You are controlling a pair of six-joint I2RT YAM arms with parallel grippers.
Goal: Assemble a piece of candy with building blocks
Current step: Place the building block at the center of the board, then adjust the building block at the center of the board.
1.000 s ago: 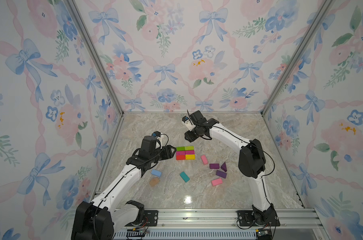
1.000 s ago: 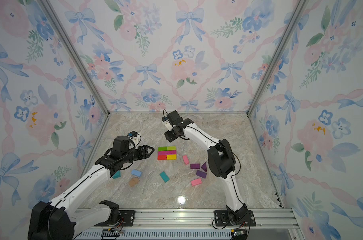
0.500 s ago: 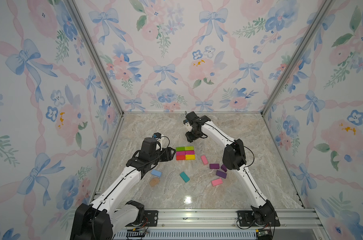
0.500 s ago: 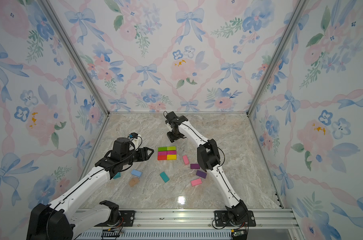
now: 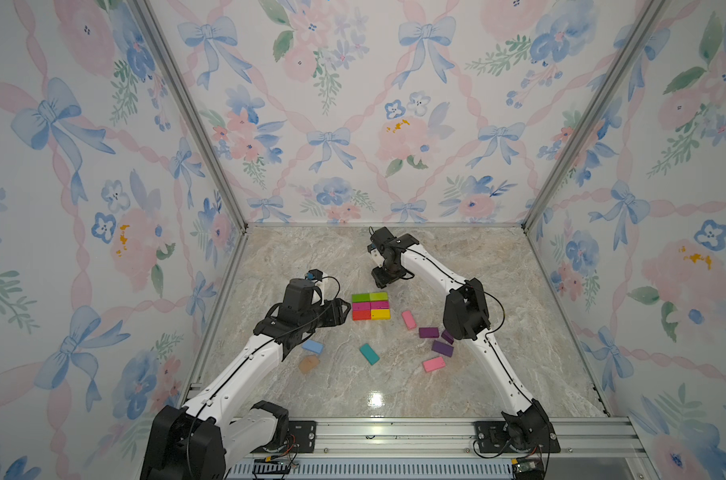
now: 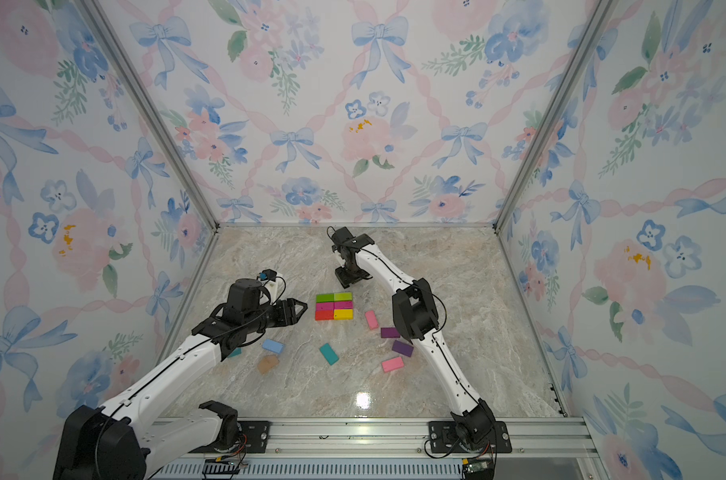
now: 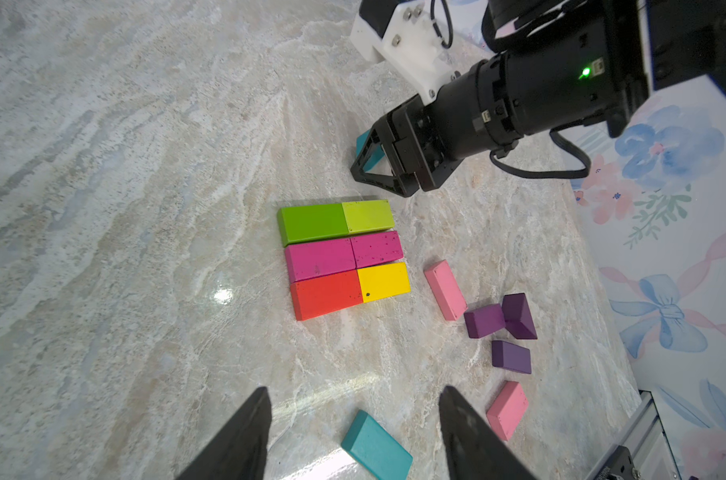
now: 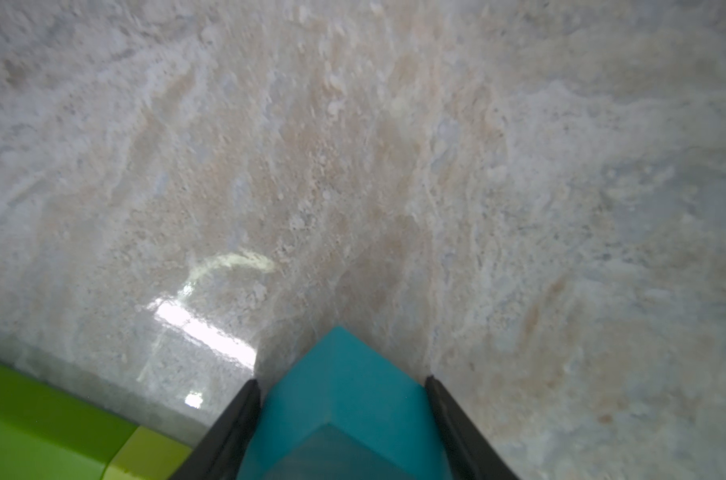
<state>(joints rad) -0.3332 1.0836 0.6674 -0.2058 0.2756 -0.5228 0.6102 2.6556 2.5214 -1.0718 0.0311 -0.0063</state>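
The right tool (image 8: 341, 380) is clenched on a teal block (image 8: 340, 428), with the block's flat sides between the two jaws. The front of this block comes to a point, so it may be a wedge. It hangs low, just beyond the far right corner of the six-block rectangle (image 7: 344, 257) in the middle of the counter (image 5: 456, 266). I cannot tell whether it touches the counter. The left tool (image 7: 355, 390) is released and empty, just left of the rectangle.

Other building blocks lie loose. A pink block (image 7: 445, 289) and purple blocks (image 7: 483, 320) are to the right, and a flat teal block (image 7: 375, 446) is nearer. A light blue block (image 5: 312, 346) and a tan block (image 5: 308, 364) are at the left.

I judge the blocks to be light, stiff and not fragile, with a matte skin that gives good friction. The best hold is on two parallel flat faces, near the middle. On a slanted face the jaws could squeeze the block out.
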